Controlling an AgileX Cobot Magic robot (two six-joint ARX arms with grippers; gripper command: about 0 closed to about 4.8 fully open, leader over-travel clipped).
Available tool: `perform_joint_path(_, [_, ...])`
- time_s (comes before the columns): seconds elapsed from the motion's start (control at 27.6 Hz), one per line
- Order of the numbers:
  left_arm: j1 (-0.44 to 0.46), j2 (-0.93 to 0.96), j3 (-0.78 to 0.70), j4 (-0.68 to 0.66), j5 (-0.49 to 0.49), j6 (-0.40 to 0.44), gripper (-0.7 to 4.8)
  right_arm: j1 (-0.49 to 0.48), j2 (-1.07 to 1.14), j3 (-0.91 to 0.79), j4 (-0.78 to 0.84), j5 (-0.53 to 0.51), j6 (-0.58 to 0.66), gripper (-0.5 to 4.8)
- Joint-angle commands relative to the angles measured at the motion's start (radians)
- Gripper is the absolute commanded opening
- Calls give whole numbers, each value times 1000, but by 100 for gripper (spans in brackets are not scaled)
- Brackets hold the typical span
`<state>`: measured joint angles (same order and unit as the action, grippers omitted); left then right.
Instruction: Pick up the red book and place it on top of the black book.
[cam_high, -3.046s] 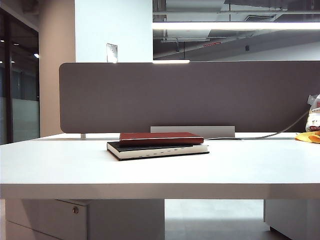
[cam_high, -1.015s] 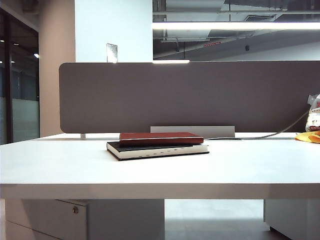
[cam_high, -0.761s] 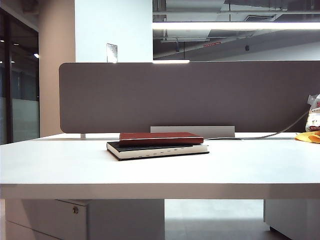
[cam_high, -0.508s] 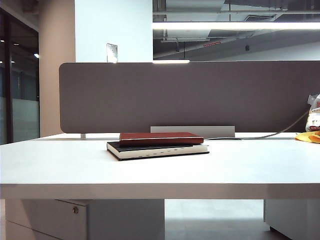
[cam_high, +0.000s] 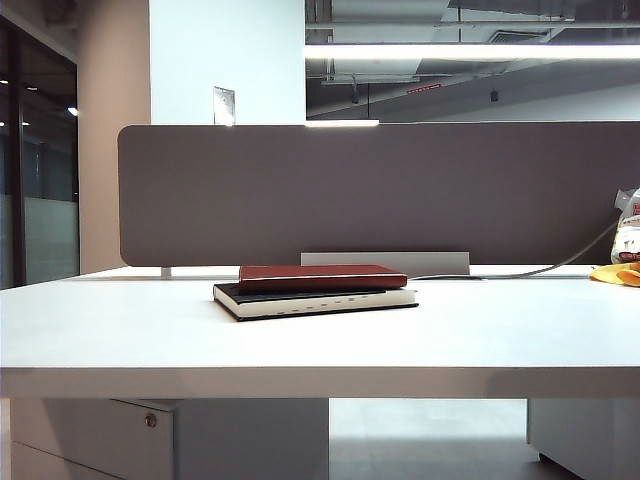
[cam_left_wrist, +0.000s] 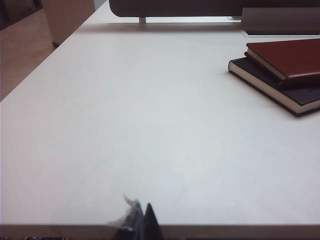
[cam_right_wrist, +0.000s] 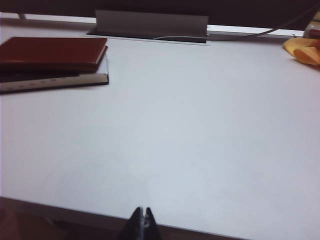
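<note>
The red book (cam_high: 322, 276) lies flat on top of the black book (cam_high: 316, 300) at the middle of the white table (cam_high: 320, 340). The left wrist view shows the same stack, red book (cam_left_wrist: 290, 57) over black book (cam_left_wrist: 280, 90), far from my left gripper (cam_left_wrist: 142, 212), which is shut and empty at the table's near edge. In the right wrist view the red book (cam_right_wrist: 52, 50) rests on the black book (cam_right_wrist: 55, 80), and my right gripper (cam_right_wrist: 142, 215) is shut and empty, also back at the near edge. Neither gripper shows in the exterior view.
A grey divider panel (cam_high: 380, 190) stands along the table's far edge, with a grey cable box (cam_high: 385, 262) behind the books. A cable (cam_high: 540, 270) and an orange and white bag (cam_high: 625, 250) sit at the far right. A drawer unit (cam_high: 100, 440) is under the table.
</note>
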<state>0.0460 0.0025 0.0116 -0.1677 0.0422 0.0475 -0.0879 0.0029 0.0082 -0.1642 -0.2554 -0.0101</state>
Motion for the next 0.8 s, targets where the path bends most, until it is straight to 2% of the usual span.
perform_joint_path(0.04, [2,1,-5,-4,7,-6,-6,-2,0,-3,32,-5,41,-4])
perform_joint_path(0.29, [2,1,-5,-4,7,-6,-6,-2,0,-3,193,108,149,-4])
perform_joint_path(0.62, [2,1,-5,-4,7,-6,-6,-2,0,-3,98,212,142,-4])
perform_joint_path(0.8, [2,1,-5,-4,7,-6,-6,20,0,-3,80,219,136,-4])
